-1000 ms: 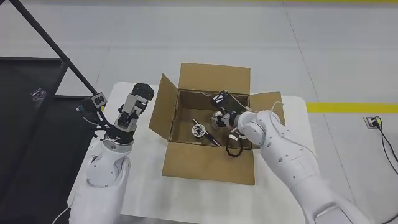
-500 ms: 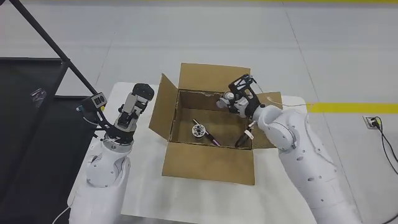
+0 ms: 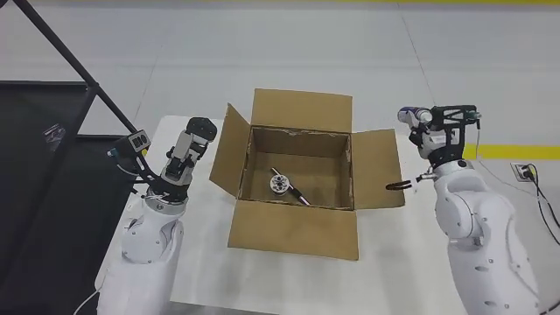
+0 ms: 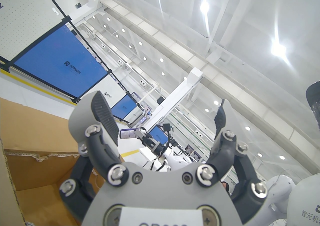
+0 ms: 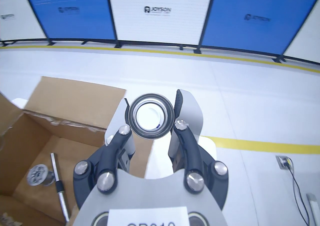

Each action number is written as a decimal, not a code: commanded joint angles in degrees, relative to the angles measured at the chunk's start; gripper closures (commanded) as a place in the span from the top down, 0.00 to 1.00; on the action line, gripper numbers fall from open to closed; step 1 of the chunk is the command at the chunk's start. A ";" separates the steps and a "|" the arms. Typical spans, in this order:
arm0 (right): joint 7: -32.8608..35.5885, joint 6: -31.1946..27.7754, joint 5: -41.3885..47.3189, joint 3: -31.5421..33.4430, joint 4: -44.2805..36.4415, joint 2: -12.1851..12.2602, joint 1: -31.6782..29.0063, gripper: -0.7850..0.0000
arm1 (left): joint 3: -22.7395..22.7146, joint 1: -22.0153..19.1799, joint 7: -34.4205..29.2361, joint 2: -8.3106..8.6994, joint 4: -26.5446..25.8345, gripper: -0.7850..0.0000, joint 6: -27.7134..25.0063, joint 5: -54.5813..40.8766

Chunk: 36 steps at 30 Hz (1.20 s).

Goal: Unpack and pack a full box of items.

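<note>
Since a second ago, the can (image 5: 151, 116) has been lifted out of the cardboard box (image 3: 293, 227), where it was being gripped low near the middle, and carried outward past the opened right flap. It is now held high above the right end of the white table (image 3: 201, 267), clamped between the two fingers of the right gripper (image 3: 426, 124) and seen end-on in the right wrist view, with its metal rim turned toward the camera. A printed band is carried on the can's side, but the lettering is too small to be read. The right arm is bent upward beside the box, with its wrist tipped away from the opening. Left inside the box are a round metal disc (image 3: 277, 184) and a thin rod (image 3: 296, 193), lying touching on the floor. The left gripper (image 4: 160, 104) is kept where it was, to the left of the box and pointed upward, its fingers spread wide with nothing between them. A white label on each gripper base is cut off by the picture edge. Logos are printed on the blue and white panels (image 5: 160, 9) behind the yellow floor line (image 5: 260, 143).
</note>
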 commanded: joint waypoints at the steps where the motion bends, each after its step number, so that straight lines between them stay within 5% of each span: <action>1: 0.83 -0.31 0.44 1.33 2.92 0.22 -0.09 0.00 | 0.00 0.00 0.00 0.00 0.00 1.00 0.00 0.00; 10: 5.51 -5.35 -1.14 4.76 15.37 1.53 0.33 0.00 | 0.00 0.00 0.00 0.00 0.00 1.00 0.00 0.00; 27: 8.06 -6.59 -1.65 1.98 22.90 1.99 2.27 0.00 | 0.00 0.00 0.00 0.00 0.00 1.00 0.00 0.00; 31: 8.74 -7.26 -1.11 0.95 25.01 1.98 3.43 0.11 | 0.00 0.00 0.00 0.00 0.00 1.00 0.00 0.00; 36: 10.00 -6.87 -0.36 -0.11 26.64 1.93 4.59 0.44 | 0.00 0.00 0.00 0.00 0.00 1.00 0.00 0.00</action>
